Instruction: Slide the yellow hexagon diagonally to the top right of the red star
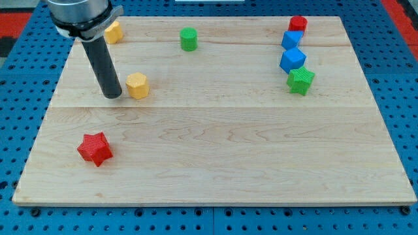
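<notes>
The yellow hexagon (138, 85) lies on the wooden board at the upper left. My tip (113, 96) rests on the board just to its left, close to it or touching; I cannot tell which. The red star (95, 148) lies near the board's lower left, below and to the left of the hexagon and below my tip.
A second yellow block (113, 31) sits at the top left, partly behind the arm. A green cylinder (189, 39) is at the top middle. At the top right stand a red block (298, 25), two blue blocks (292, 40) (292, 60) and a green star (300, 80).
</notes>
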Available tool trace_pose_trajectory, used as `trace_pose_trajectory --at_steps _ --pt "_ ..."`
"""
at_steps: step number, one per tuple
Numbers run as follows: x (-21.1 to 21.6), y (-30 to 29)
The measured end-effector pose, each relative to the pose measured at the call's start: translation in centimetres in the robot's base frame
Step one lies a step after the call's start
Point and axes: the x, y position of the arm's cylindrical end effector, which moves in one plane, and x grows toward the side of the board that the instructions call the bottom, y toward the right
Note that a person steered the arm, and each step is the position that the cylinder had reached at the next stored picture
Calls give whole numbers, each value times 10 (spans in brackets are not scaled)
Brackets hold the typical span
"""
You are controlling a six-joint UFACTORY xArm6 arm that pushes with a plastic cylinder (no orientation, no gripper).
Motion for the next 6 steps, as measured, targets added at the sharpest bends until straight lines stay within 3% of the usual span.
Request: trace_pose_trajectory --at_steps 1,3,6 --pt "8 11" --pt "-44 -31" --pt "-32 57"
